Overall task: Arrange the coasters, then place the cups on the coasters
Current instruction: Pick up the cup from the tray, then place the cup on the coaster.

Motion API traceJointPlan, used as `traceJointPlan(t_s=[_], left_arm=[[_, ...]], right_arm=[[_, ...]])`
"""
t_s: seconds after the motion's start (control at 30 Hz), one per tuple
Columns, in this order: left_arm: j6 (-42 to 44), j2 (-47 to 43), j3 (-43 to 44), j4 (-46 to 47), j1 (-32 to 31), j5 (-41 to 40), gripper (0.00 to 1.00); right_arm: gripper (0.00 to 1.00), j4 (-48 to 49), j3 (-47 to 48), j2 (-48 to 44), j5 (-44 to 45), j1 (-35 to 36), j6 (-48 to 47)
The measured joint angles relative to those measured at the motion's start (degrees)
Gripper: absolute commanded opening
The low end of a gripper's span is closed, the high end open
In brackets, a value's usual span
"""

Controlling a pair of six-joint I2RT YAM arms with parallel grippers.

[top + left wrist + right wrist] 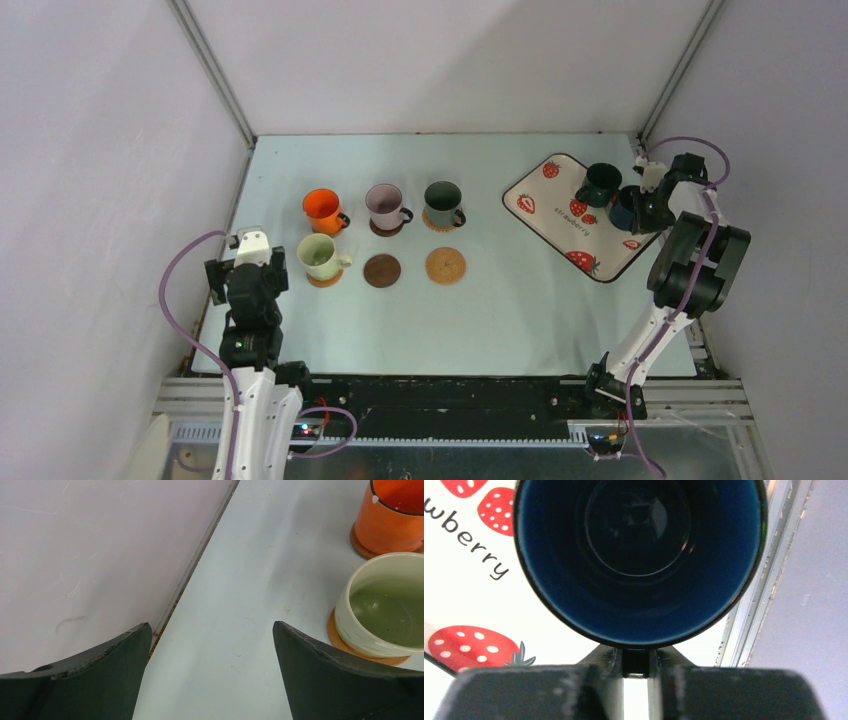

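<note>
Four cups stand on coasters at mid-table: orange point(322, 208), pale mauve point(385, 206), dark green point(443, 203) and pale green point(320, 257). A dark brown coaster point(382, 270) and a tan coaster point(445, 265) lie bare beside them. My left gripper point(250, 262) hangs open and holds nothing, just left of the pale green cup point(385, 605). On the strawberry tray point(545, 205) stand another dark green cup point(601, 184) and a navy cup point(628, 208). My right gripper point(636, 662) is shut on the handle of the navy cup point(639, 555).
The left wall point(90, 555) meets the table close beside my left finger. The tray sits at the back right, and the table's right edge rail point(759, 610) runs just beyond the navy cup.
</note>
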Motion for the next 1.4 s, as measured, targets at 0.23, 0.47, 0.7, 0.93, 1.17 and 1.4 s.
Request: traceJointPlan(t_s=[0.23,0.47,0.7,0.93,1.17,1.4], left_arm=[[0.0,-0.02,0.0,0.0,0.0,0.0,0.98],[0.0,-0.02,0.0,0.0,0.0,0.02,0.98],[0.0,-0.61,0.0,-0.07,0.0,0.28,0.98],[-0.02,-1.73,0.0,-0.15,0.0,1.81,0.98],[-0.02,-4.2,0.0,-0.72,0.0,1.75,0.98],[-0.02,-4.28,0.0,-0.9,0.0,1.22,0.98]], right_arm=[[0.0,2.19,-3.17,-2.4,0.7,0.07,0.79],[0.0,-4.52,-7.21,-19.54,-0.81,-0.98,1.33],[0.0,-6.99,-5.95,-43.21,-0.72,10.38,2.34],[0.0,-10.91,-4.17,-47.93,0.52,41.0,6.12],[0.0,-14.91,7.93,-31.8,2.21,63.73,9.03],[0.0,-13.68,14.86,-17.86,4.28,76.74,8.74]])
